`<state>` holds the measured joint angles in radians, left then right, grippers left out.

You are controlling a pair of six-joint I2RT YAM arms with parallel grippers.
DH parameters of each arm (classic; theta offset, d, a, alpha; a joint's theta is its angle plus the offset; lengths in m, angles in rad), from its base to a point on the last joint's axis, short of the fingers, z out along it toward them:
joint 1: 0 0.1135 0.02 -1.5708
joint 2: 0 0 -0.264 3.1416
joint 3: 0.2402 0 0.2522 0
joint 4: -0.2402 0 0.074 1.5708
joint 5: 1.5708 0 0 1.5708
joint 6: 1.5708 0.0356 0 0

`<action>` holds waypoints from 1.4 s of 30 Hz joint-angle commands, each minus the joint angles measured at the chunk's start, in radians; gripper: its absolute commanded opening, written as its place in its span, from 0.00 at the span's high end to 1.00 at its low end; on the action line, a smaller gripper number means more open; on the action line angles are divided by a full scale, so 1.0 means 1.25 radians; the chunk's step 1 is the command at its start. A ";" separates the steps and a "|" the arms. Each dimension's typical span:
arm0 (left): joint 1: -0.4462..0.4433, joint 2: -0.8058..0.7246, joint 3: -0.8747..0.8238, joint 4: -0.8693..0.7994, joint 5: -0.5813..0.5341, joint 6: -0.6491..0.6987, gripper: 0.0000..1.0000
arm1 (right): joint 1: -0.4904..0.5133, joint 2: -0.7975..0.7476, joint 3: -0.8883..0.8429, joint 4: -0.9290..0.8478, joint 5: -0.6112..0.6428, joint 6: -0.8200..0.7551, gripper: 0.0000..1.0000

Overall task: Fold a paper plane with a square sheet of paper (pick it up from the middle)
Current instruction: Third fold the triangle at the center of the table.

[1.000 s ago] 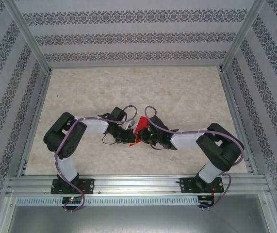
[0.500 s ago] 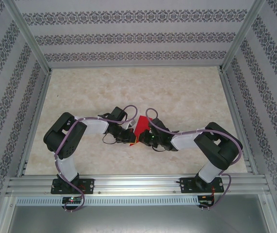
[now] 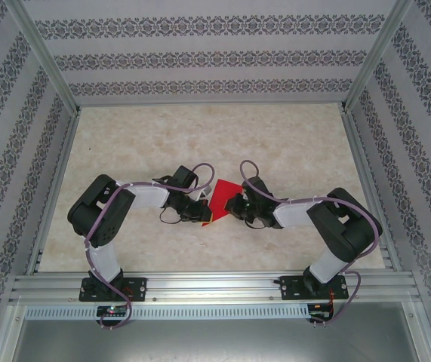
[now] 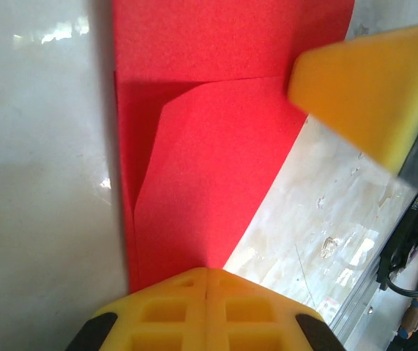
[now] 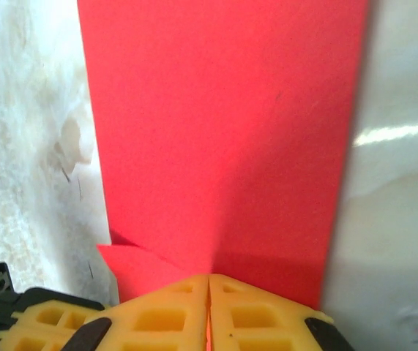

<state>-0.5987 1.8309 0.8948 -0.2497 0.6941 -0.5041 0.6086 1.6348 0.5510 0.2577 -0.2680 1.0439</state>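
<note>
The square sheet of paper (image 3: 223,191) is bright red and stands partly folded between the two arms near the table's middle front. In the left wrist view the paper (image 4: 209,161) shows a folded flap with a crease across it, and my left gripper (image 4: 207,272) is shut on its near edge. My right gripper (image 5: 209,278) is shut on the paper (image 5: 223,131) from the opposite side, with red showing in the slit between its jaws. In the top view the left gripper (image 3: 207,214) and right gripper (image 3: 229,205) nearly meet. A paper plane shape is out of view.
The marble-patterned table (image 3: 200,136) is walled by aluminium frame rails (image 3: 56,188) and patterned panels. One right finger (image 4: 370,88) shows in the left wrist view. The left fingers (image 5: 40,322) sit at the lower left of the right wrist view.
My right arm has drawn its gripper to the right and a little back, so more of the red paper shows between the grippers. The left arm has stayed put.
</note>
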 commanded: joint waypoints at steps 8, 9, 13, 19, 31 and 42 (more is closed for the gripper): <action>-0.007 0.027 -0.036 -0.062 -0.098 0.024 0.99 | -0.092 -0.004 -0.075 0.036 0.058 -0.061 0.89; -0.006 0.027 -0.036 -0.062 -0.098 0.023 0.99 | -0.094 -0.006 -0.076 0.042 0.061 -0.068 0.89; -0.006 0.025 -0.035 -0.061 -0.095 0.022 0.99 | -0.104 -0.023 -0.069 0.055 0.038 -0.080 0.88; -0.007 0.017 -0.032 -0.061 -0.091 0.017 0.99 | -0.085 -0.134 -0.030 -0.016 0.020 -0.104 0.85; -0.006 0.010 -0.022 -0.061 -0.085 0.012 0.99 | 0.038 -0.097 0.011 -0.022 0.024 -0.073 0.85; -0.007 0.000 -0.011 -0.077 -0.082 0.017 0.98 | 0.049 0.047 0.020 -0.032 0.038 -0.059 0.89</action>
<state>-0.5987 1.8271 0.8951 -0.2535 0.6914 -0.5022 0.6655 1.6421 0.5774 0.2302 -0.2523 0.9562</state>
